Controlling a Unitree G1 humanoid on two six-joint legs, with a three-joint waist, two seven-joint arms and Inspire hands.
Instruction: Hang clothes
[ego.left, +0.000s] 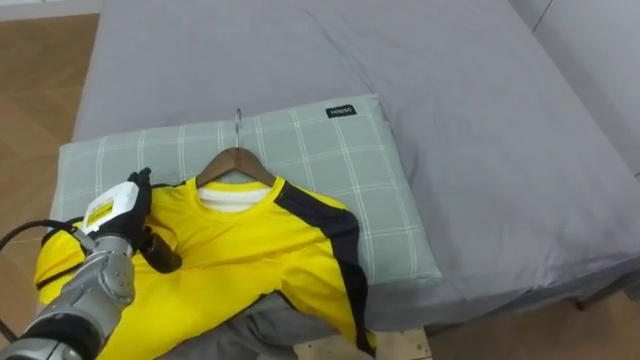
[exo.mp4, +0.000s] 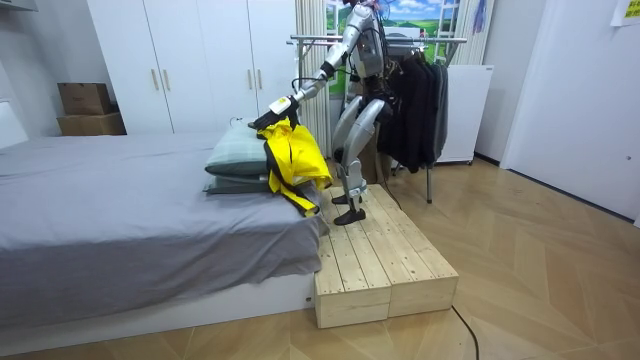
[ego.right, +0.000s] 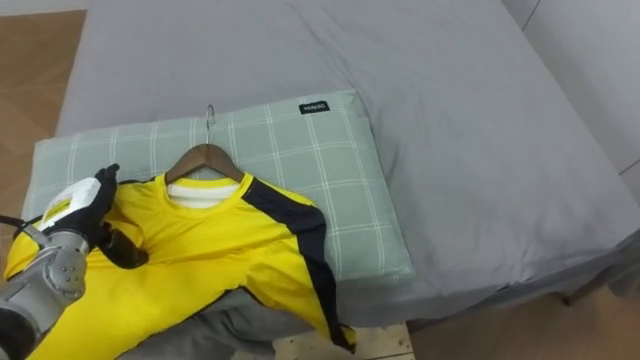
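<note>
On a checked pillow (ego.left: 330, 160) at the bed (ego.left: 450, 120) edge lies a yellow shirt (ego.left: 250, 250) on its hanger (ego.left: 236, 158) — the left hand (ego.left: 115, 215) open over the shirt's shoulder — as the robot stands on a wooden platform (exo.mp4: 385, 260) by a clothes rack (exo.mp4: 450, 40)

Yellow shirt (ego.left: 240, 260) on wooden hanger (ego.left: 235, 165) across green checked pillow (ego.left: 330, 150), left hand (ego.left: 118, 212) on its shoulder.

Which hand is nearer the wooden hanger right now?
Left. The left hand sits on the yellow shirt, at its shoulder, just left of the wooden hanger. The right one is back by the robot's body, off the bed.
</note>
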